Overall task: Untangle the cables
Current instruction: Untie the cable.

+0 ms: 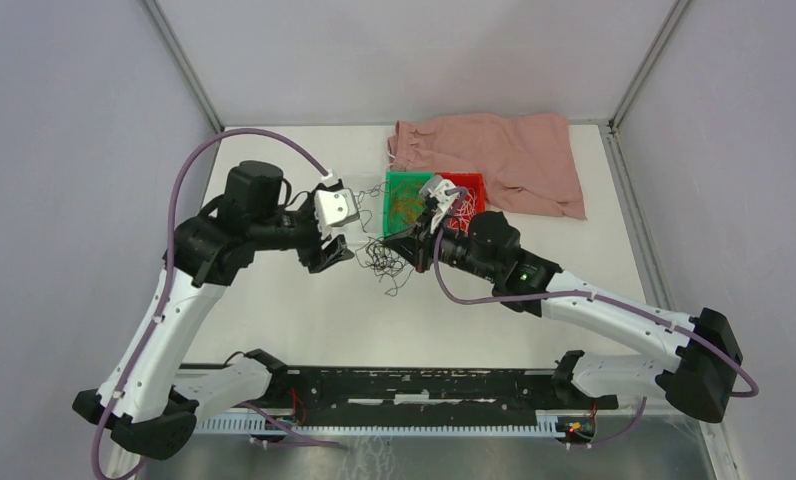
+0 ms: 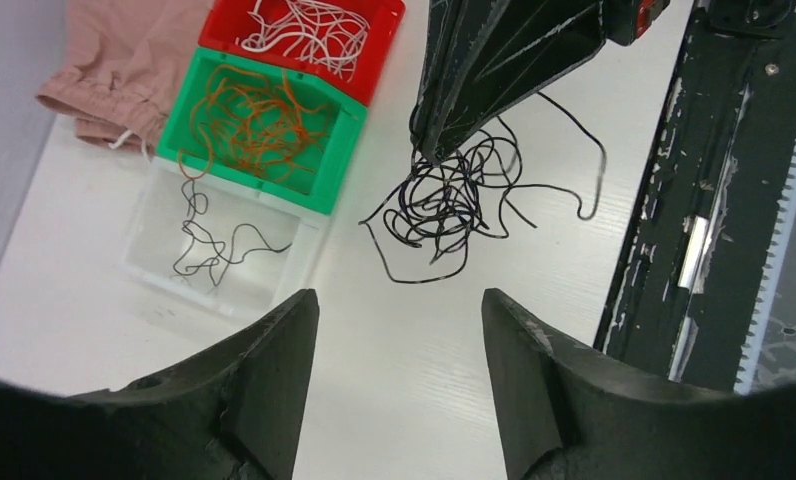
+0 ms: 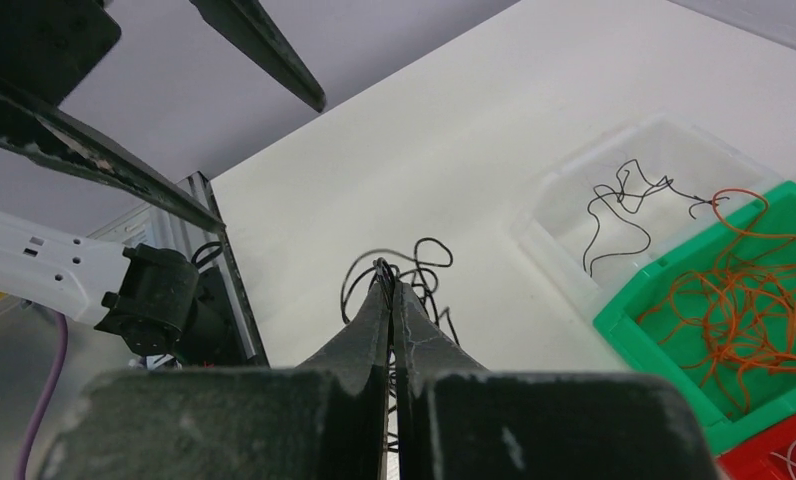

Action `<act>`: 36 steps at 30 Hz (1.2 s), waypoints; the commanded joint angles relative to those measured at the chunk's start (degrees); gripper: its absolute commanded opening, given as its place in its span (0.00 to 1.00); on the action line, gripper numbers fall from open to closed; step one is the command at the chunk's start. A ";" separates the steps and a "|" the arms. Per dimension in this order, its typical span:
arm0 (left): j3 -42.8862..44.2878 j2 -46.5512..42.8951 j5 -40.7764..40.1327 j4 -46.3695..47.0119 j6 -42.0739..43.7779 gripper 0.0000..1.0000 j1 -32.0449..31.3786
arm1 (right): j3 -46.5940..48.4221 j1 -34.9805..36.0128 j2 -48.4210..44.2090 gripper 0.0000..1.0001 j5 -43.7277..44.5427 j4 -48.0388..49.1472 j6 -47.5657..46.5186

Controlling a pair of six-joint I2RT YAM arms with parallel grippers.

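A tangle of black cables hangs over the white table, also seen from above. My right gripper is shut on black strands at the top of this tangle; it shows in the left wrist view and from above. My left gripper is open and empty, just left of the tangle, also seen from above. A clear tray holds a black strand. A green bin holds orange-brown cables. A red bin holds white cables.
A pink cloth lies behind the bins at the back right. The black mounting rail runs along the near edge. Grey walls enclose the table on three sides.
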 commanded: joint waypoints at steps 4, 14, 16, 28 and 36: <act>-3.03 -0.73 8.34 4.45 -0.15 0.79 -0.11 | 1.53 -0.20 -1.43 0.01 -2.60 1.20 2.42; -15.18 -3.06 10.16 20.45 -17.37 0.75 -0.16 | 2.82 -0.12 -1.08 0.01 -1.41 1.40 4.55; -16.00 -2.85 11.81 21.65 -19.95 0.74 -0.16 | 2.94 0.11 -0.38 0.01 -1.24 2.00 5.37; -25.41 -7.51 14.06 35.89 -35.17 0.60 -0.22 | 2.95 5.01 -0.35 0.01 9.51 2.54 4.40; -25.97 -8.26 4.22 34.04 -30.16 0.26 -0.16 | 4.48 6.69 0.51 0.01 10.37 1.33 4.81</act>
